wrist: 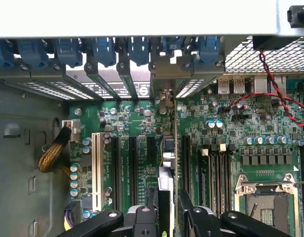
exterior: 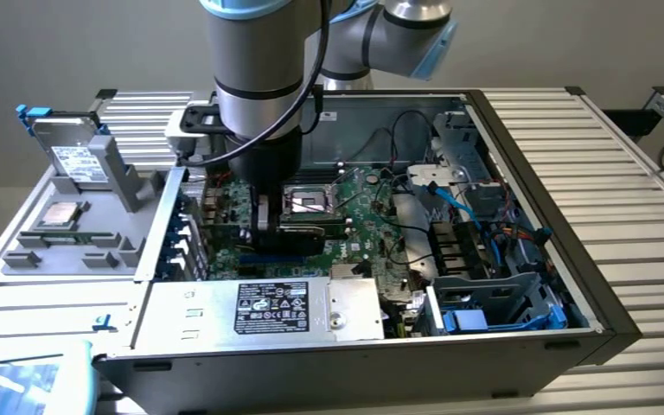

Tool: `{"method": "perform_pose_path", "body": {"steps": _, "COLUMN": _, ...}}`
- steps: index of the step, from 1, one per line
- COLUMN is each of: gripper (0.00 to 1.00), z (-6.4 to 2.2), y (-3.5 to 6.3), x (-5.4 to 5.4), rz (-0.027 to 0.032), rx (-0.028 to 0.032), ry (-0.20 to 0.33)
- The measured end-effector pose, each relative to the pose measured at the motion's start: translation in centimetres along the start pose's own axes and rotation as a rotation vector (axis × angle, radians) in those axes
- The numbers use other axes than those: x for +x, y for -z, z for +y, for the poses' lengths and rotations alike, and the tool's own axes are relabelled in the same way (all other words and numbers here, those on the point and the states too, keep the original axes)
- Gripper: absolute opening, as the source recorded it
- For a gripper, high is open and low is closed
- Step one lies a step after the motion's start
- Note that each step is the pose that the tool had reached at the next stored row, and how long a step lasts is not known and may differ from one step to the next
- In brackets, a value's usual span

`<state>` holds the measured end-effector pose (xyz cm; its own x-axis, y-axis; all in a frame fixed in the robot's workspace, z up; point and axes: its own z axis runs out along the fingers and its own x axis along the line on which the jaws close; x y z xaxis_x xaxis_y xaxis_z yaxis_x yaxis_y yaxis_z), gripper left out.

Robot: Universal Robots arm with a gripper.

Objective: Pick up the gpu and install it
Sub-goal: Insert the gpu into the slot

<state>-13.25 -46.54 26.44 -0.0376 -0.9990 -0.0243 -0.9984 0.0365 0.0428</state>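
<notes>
**Claw:** The claw point(wrist: 167, 219) is clenched on the gpu point(wrist: 165, 180), w/ one finger point(wrist: 190, 212) on each side of the card and no gap seen. The arm stands approx. vertical over the open PC case point(exterior: 517, 117), which lies on its side on the slatted counter point(exterior: 638, 164).

**Location of gpu:** It is inside the case, held on edge directly under the claw. It hangs over the slot zone of the motherboard point(wrist: 226, 148), beside the processor socket point(wrist: 265, 202) on the exterior view's left.

**Key relation:** The card's long axis runs parallel w/ the black slots point(wrist: 133, 168) and the white slot point(wrist: 96, 168). It points from the claw toward the case's rear edge w/ the blue clips point(wrist: 102, 49). The metal end bracket point(wrist: 164, 98) leads and sits close against a cut-out in that rear wall. From the wrist the card lies between two black slots. Which one it sits over cannot be told, as the card hides its own lower edge.

**Seating:** Not confirmed, since contact between card edge & slot is not visible. Judgement: alignment along the slot looks good w/ no evident tilt. Any sideways offset would land the connector on bare board.

**Misc.:** The hard drive point(exterior: 79, 160) stands on the grey tray point(exterior: 32, 259) beside the case, well apart.
</notes>
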Motion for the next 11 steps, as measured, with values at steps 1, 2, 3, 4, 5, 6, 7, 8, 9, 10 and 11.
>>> {"method": "perform_pose_path", "body": {"steps": 1, "gripper": 0.27, "z": 0.00, "y": -0.04, "x": 0.00, "rz": 0.0016, "rx": 0.0000, "ry": 0.000}}
{"method": "perform_pose_path", "body": {"steps": 2, "gripper": 0.27, "z": 0.00, "y": -0.06, "x": 0.00, "rz": 0.0026, "rx": -0.0001, "ry": 0.000}}
{"method": "perform_pose_path", "body": {"steps": 3, "gripper": 0.27, "z": 0.01, "y": -0.05, "x": 0.01, "rz": 0.0029, "rx": -0.0002, "ry": 0.001}}
{"method": "perform_pose_path", "body": {"steps": 4, "gripper": 0.27, "z": 0.01, "y": -0.05, "x": 0.01, "rz": 0.0030, "rx": -0.0001, "ry": 0.001}}
{"method": "perform_pose_path", "body": {"steps": 5, "gripper": 0.27, "z": 0.01, "y": -0.05, "x": 0.01, "rz": 0.0030, "rx": -0.0002, "ry": 0.001}}
{"method": "perform_pose_path", "body": {"steps": 6, "gripper": 0.27, "z": 0.01, "y": -0.06, "x": 0.00, "rz": 0.0028, "rx": -0.0001, "ry": 0.001}}
{"method": "perform_pose_path", "body": {"steps": 7, "gripper": 0.27, "z": 0.01, "y": -0.06, "x": 0.00, "rz": 0.0028, "rx": 0.0000, "ry": 0.001}}
{"method": "perform_pose_path", "body": {"steps": 8, "gripper": 0.27, "z": 0.01, "y": -0.06, "x": 0.00, "rz": 0.0028, "rx": -0.0001, "ry": 0.001}}
{"method": "perform_pose_path", "body": {"steps": 9, "gripper": 0.27, "z": 0.01, "y": -0.08, "x": 0.00, "rz": 0.0028, "rx": 0.0000, "ry": 0.001}}
{"method": "perform_pose_path", "body": {"steps": 10, "gripper": 0.27, "z": 0.00, "y": -0.15, "x": 0.00, "rz": 0.0025, "rx": 0.0002, "ry": 0.001}}
{"method": "perform_pose_path", "body": {"steps": 11, "gripper": 0.27, "z": 0.00, "y": -0.22, "x": 0.00, "rz": 0.0025, "rx": 0.0001, "ry": 0.001}}
